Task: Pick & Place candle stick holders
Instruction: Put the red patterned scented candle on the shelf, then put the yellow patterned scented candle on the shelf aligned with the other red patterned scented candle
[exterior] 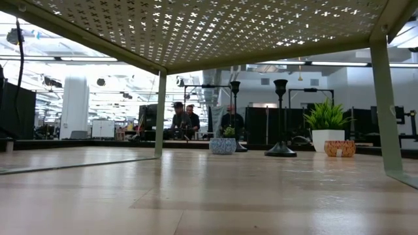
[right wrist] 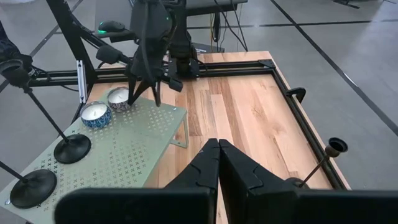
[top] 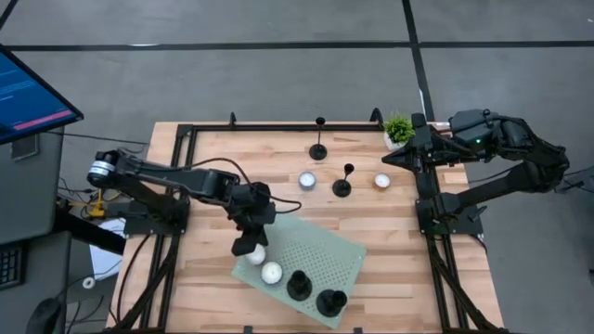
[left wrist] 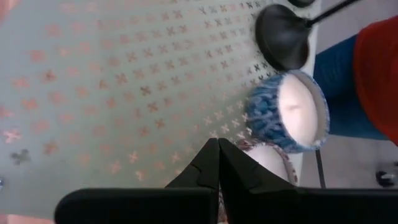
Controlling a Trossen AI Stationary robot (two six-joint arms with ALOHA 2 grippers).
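Wooden table (top: 390,232) bears a perforated green shelf (top: 325,250); both tools, left (top: 249,243) and right (top: 394,158), closed empty.

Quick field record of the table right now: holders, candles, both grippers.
holders on shelf: two candle stick holders, standing on the pale green perforated shelf
holders on table: two, upright on the wooden table
candles on shelf: two, beside the left gripper
candles on table: two
left gripper: shut, empty, over the shelf's edge by the candles
right gripper: shut, empty, parked at the table's far right corner
other: potted plant at that corner
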